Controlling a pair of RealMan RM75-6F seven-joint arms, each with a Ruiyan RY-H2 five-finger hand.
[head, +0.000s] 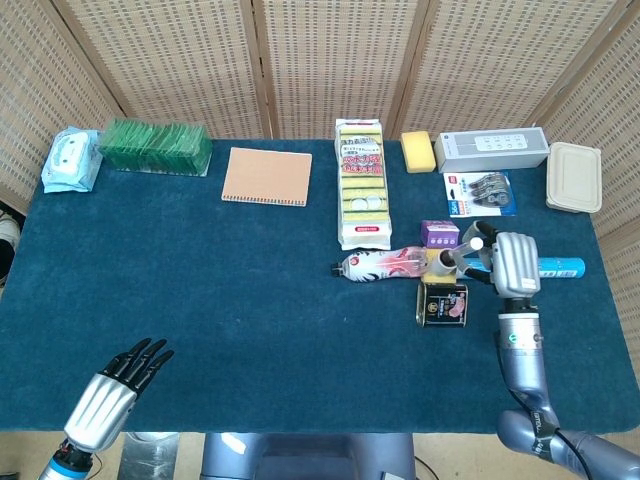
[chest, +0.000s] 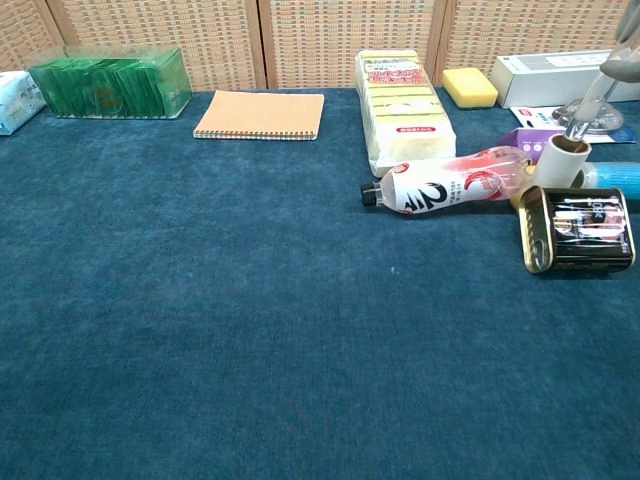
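Blue felt covers your bench (head: 230, 290), and at the lower left of the head view your left hand (head: 108, 395) hangs off the near edge, fingers straight and slightly apart, holding nothing, well apart from every object. Along the far edge, left to right, sit a wipes pack (head: 71, 159), a green box (head: 155, 146), a tan notebook (head: 267, 176) and a tall sponge pack (head: 363, 183).

Right of centre lies the cluster that matters. A pink bottle (head: 385, 264) lies on its side, its long axis running left to right with the cap pointing left. Just right of its base stands a small white roll (chest: 561, 160), upright, with a dark tin (chest: 582, 229) just in front of it and a purple box (head: 440, 233) just behind.

Your right hand (head: 505, 264) hovers just right of the roll, clearly the nearer hand. Its fingers (chest: 592, 98) point left and down toward the roll's top; the roll lies to their left and slightly below. They are closed on a clear tube that reaches into the roll. A blue tube (head: 557, 267) lies behind the hand, pointing right.
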